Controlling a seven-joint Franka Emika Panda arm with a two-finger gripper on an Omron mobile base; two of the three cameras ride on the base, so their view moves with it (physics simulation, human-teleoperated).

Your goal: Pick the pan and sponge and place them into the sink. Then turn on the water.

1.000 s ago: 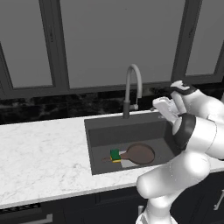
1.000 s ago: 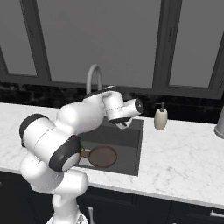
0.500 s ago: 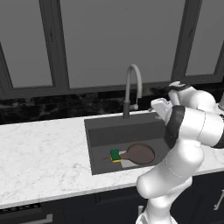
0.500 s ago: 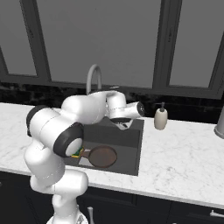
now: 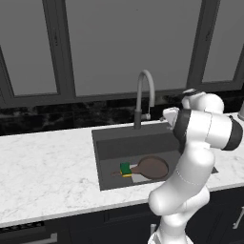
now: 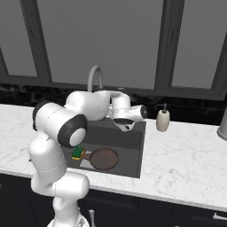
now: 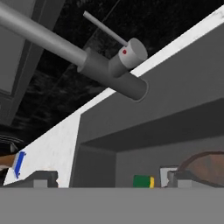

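The round reddish-brown pan [image 5: 152,167] and green-and-yellow sponge [image 5: 125,168] lie touching in the dark grey sink [image 5: 109,143]; the jaws are spread, empty, near the curved grey faucet [image 5: 144,93].

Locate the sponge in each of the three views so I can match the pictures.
Left base view: the sponge lies in the sink, left of centre, at the pan's handle end.
Right base view: sponge in the sink's near left part, left of the pan.
Hand view: sponge at the bottom centre, just left of the pan.
Shared landmark: the faucet.
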